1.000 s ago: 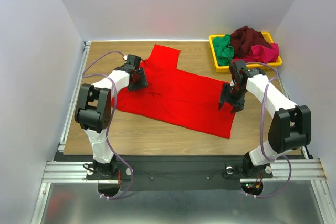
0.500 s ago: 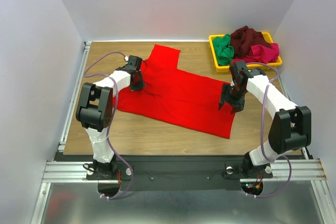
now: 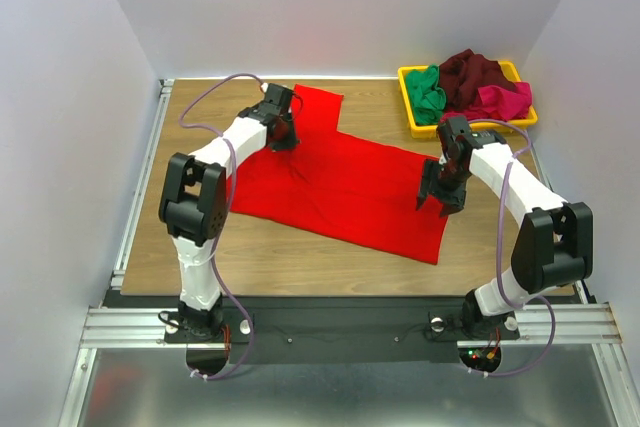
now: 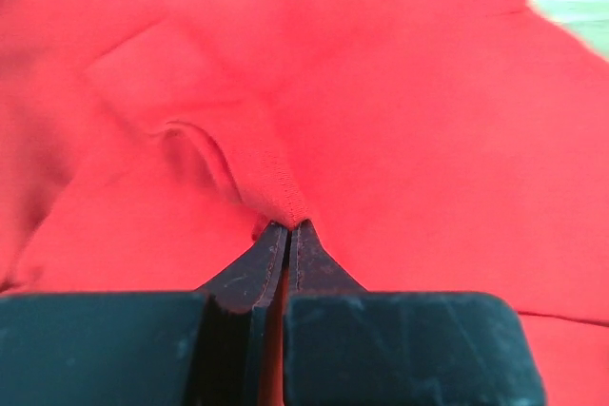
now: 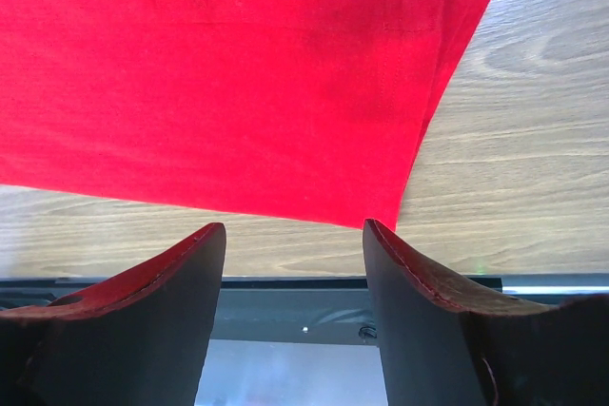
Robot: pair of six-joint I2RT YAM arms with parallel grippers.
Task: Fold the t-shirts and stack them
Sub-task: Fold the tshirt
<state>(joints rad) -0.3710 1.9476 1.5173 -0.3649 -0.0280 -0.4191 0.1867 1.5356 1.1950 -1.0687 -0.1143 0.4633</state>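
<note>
The bright red t-shirt lies spread on the wooden table. My left gripper is at its far left part, shut on a pinched ridge of red cloth, which rises between the tips. My right gripper hovers open over the shirt's right edge. In the right wrist view the red hem corner sits just beyond the empty fingers. The green, dark maroon and magenta-pink t-shirts are heaped in the tray.
A yellow tray stands at the back right corner. Bare wood runs along the front. A metal rail borders the near edge, and white walls close in the sides and back.
My left gripper has shut on the red cloth and moved a little toward the back and right, pulling the shirt's left part inward. The right arm has not moved.
</note>
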